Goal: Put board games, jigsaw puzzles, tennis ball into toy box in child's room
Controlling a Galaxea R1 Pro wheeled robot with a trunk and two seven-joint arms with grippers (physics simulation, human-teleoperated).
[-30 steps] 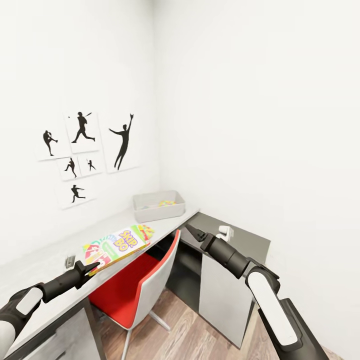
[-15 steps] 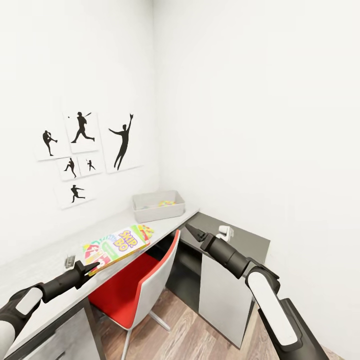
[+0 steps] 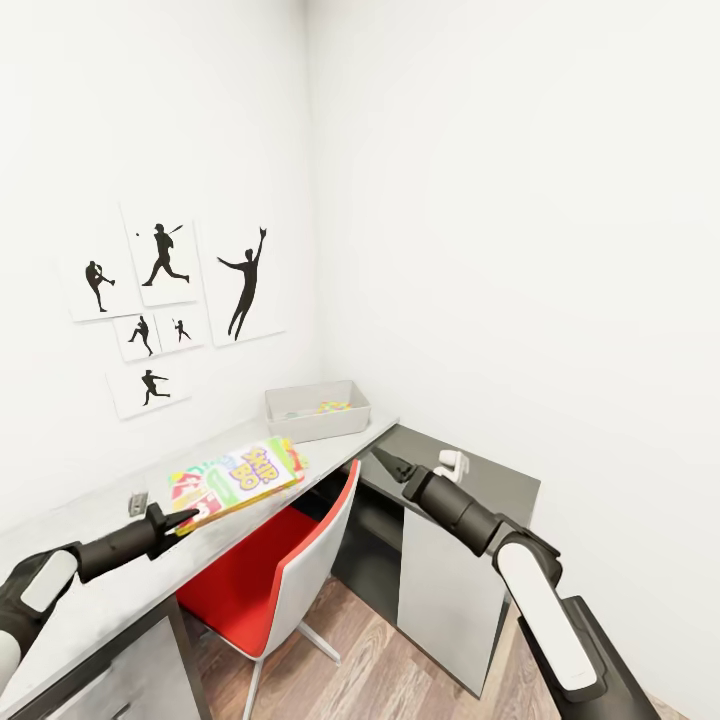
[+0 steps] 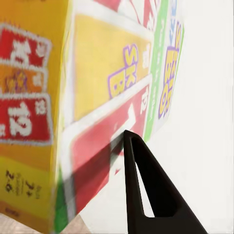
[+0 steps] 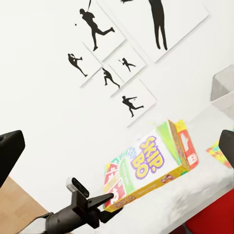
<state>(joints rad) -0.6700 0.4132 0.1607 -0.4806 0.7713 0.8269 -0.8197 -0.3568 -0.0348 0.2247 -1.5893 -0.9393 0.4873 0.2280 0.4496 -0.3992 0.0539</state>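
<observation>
Gripping Skip-Bo box (image 3: 234,475), left tool (image 3: 184,519); red chair (image 3: 268,580) beneath table (image 3: 120,590).

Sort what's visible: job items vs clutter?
Job: orange-green Skip-Bo game box in left gripper; shallow pale grey toy box; multicolour puzzle square inside it; long pale grey desk.
Clutter: red-seated chair; black baseball silhouette pictures; small white object on dark cabinet.

Bright, even, soft-shadowed light; wide-angle edge stretch; blurred wrist close-up.
</observation>
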